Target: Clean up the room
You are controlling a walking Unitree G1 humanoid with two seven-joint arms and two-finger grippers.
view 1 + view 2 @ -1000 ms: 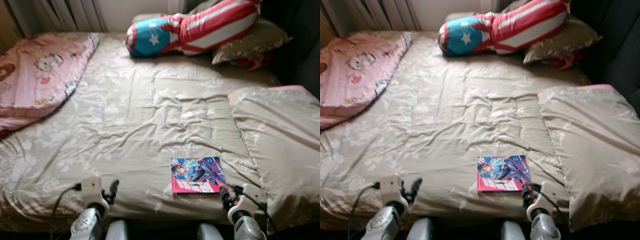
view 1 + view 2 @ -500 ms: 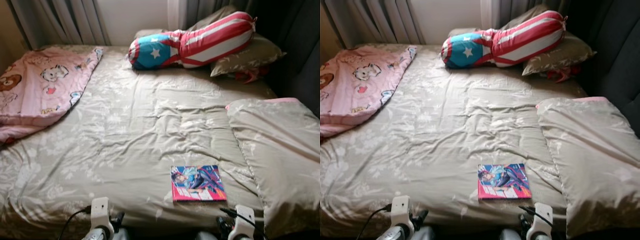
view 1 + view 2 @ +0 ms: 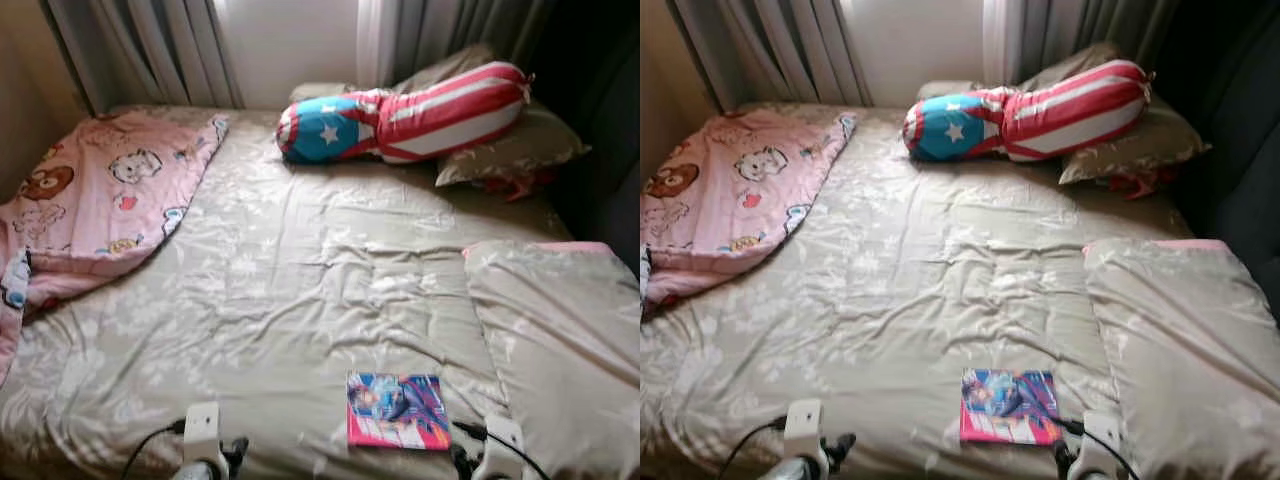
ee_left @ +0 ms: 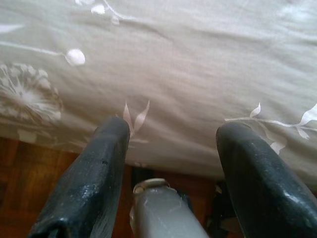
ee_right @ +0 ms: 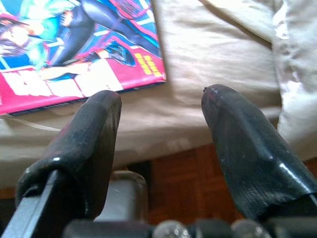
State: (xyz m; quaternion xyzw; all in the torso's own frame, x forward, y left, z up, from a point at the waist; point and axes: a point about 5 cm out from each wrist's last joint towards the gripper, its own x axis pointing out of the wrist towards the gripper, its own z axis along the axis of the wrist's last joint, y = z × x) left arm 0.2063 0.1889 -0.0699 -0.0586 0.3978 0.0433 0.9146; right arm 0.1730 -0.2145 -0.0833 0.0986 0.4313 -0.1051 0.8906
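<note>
Both arms raised at the near bed edge, left gripper (image 4: 171,148) and right gripper (image 5: 158,119) lifted.

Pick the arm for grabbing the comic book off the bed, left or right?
Right, probably. The comic book lies near the bed's front edge, just beside the right pincer, whose open fingers already have its corner in sight. The left pincer, also open, faces bare sheet farther away.
</note>
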